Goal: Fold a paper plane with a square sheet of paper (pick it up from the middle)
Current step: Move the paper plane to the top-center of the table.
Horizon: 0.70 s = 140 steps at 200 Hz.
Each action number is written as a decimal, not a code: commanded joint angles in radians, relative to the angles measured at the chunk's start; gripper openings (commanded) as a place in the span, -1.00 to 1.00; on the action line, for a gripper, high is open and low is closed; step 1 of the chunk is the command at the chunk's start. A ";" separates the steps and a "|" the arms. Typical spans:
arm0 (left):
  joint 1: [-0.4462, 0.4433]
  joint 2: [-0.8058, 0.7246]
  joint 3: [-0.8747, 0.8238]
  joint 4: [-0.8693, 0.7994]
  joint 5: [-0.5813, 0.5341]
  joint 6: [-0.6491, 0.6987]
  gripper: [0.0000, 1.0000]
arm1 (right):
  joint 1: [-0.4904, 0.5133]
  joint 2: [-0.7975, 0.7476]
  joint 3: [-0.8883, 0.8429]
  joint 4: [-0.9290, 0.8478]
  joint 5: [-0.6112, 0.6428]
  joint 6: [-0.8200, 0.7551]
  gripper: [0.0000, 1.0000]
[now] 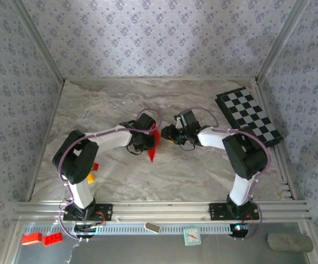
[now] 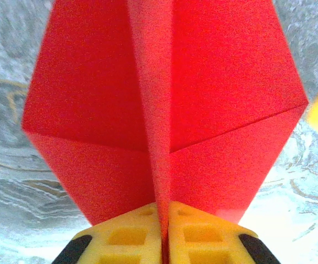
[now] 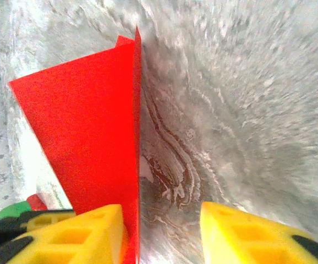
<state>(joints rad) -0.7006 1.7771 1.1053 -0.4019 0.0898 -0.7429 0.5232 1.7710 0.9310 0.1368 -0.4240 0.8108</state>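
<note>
Two grippers met at the paper plane (image 1: pixel 154 144) near the middle of the tabletop (image 1: pixel 203 176), yet just one had a hold. The left gripper (image 2: pixel 163 220) was pinched together on the centre crease, both wings fanning out beyond its fingers. The right gripper (image 3: pixel 163 217) stood apart, the red paper lying just beside, perhaps touching, the inner face of one finger (image 3: pixel 87 231), with the other finger well clear. With a single pinch on such thin paper, I judged that the plane could slide or swivel in the jaws, and that the folds might spring open with nothing pressing them from the right. The right finger, so close to the paper's edge, could also catch a wing if that arm pulled away sideways, dragging the plane askew or out of the left grip. Both arms reached inward from their bases, elbows bent outward, wrists turned toward each other across the plane.
</note>
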 commanded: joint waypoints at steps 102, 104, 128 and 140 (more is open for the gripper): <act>0.069 0.316 0.530 -0.303 -0.273 0.198 -0.79 | -0.090 -0.362 -0.177 -0.145 0.360 -0.136 0.46; 0.071 0.323 0.536 -0.309 -0.274 0.198 -0.79 | -0.090 -0.364 -0.177 -0.147 0.360 -0.135 0.46; 0.077 0.383 0.610 -0.339 -0.277 0.201 -0.76 | -0.102 -0.370 -0.177 -0.153 0.342 -0.143 0.46; 0.078 0.411 0.642 -0.356 -0.277 0.206 -0.73 | -0.111 -0.369 -0.173 -0.154 0.327 -0.149 0.46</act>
<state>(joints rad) -0.6289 2.1391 1.6737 -0.6701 -0.1570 -0.5632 0.4286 1.4239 0.7616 0.0135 -0.1001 0.6933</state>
